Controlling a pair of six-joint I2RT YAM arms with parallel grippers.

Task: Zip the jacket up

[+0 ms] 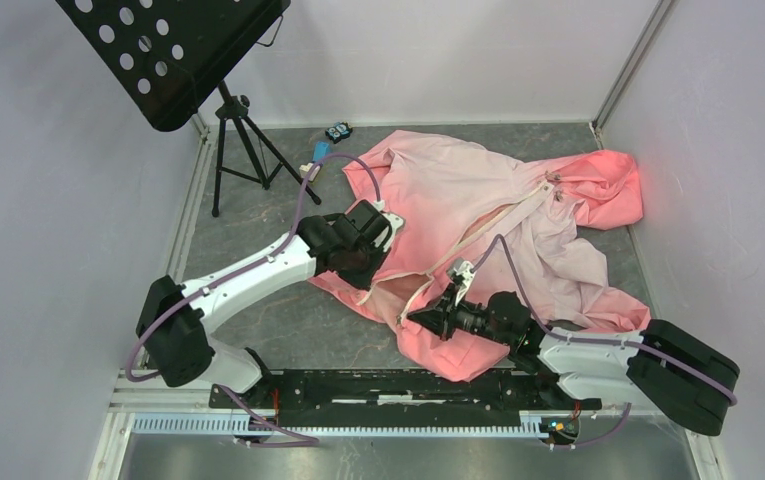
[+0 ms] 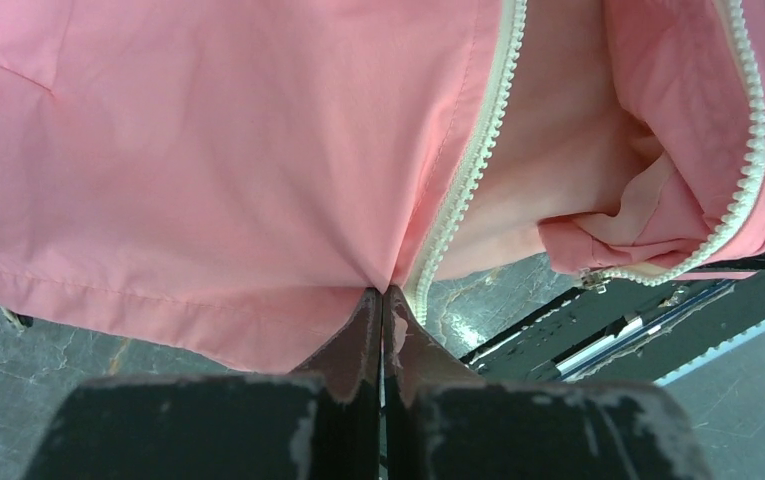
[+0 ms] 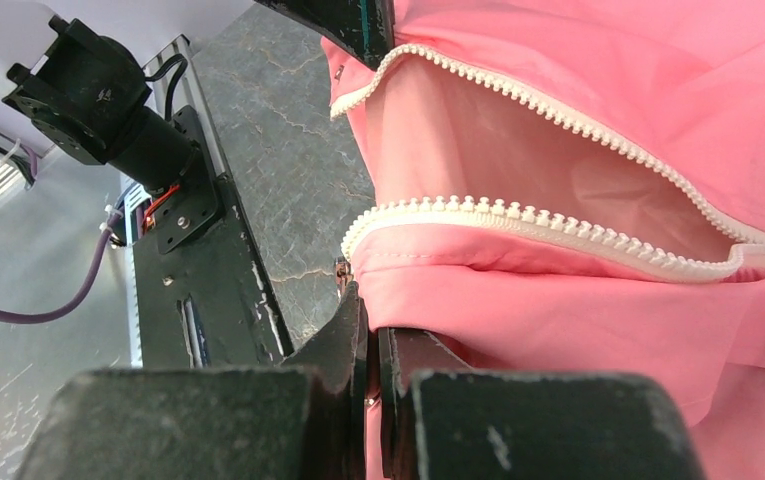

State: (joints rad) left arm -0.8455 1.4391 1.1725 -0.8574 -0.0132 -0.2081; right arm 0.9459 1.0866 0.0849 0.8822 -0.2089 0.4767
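The jacket (image 1: 458, 190), thin smooth fabric fading from coral to pale pink, lies crumpled on the grey marbled table (image 1: 288, 320); its chunky cream zipper teeth (image 2: 470, 170) gape apart; the left gripper (image 2: 383, 300) pinches the hem beside them; the right gripper (image 3: 368, 330) is clamped tight on the opposite edge.

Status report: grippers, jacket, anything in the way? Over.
Left gripper shut on jacket hem beside zipper. Right gripper shut on opposite hem. Zipper open, tooth rows apart. Music stand clear of jacket.
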